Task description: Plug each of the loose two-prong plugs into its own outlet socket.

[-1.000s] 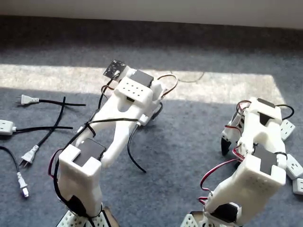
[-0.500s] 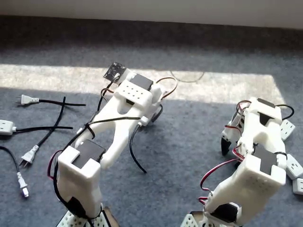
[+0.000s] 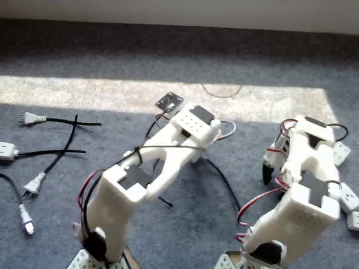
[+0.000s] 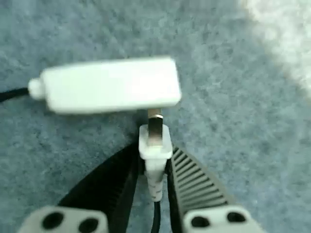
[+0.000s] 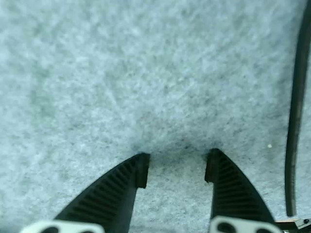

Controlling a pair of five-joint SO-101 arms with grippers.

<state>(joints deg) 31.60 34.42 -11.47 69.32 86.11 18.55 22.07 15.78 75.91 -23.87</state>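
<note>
Left claw (image 4: 155, 154) is gripping a white two-prong plug (image 4: 154, 143) by its body, one finger pressing on each side, with the plug's black cord (image 4: 155, 218) trailing back between them. The prongs are pointing at the long side of a white outlet socket (image 4: 109, 90), which is lying flat on the grey carpet (image 4: 252, 145). The visible prong tip is meeting the socket's edge; cannot tell whether it is entering a slot. A dark lead is leaving one end of that socket.

From above, the left arm (image 3: 168, 151) is stretching toward the middle of the carpet, its wrist sitting just short of the sunlit strip (image 3: 84, 92).

Right claw (image 5: 177, 166) is hanging open over bare carpet, fingers well apart and gripping nothing, with a black cable (image 5: 296, 107) running beside it. The right arm (image 3: 303, 190) is standing near the carpet's right edge, and spare white sockets (image 3: 349, 196) are lying just beside it there.

Along the left edge, loose plugs (image 3: 33, 185) on black cords are lying near another socket (image 3: 7, 150), all unplugged.
</note>
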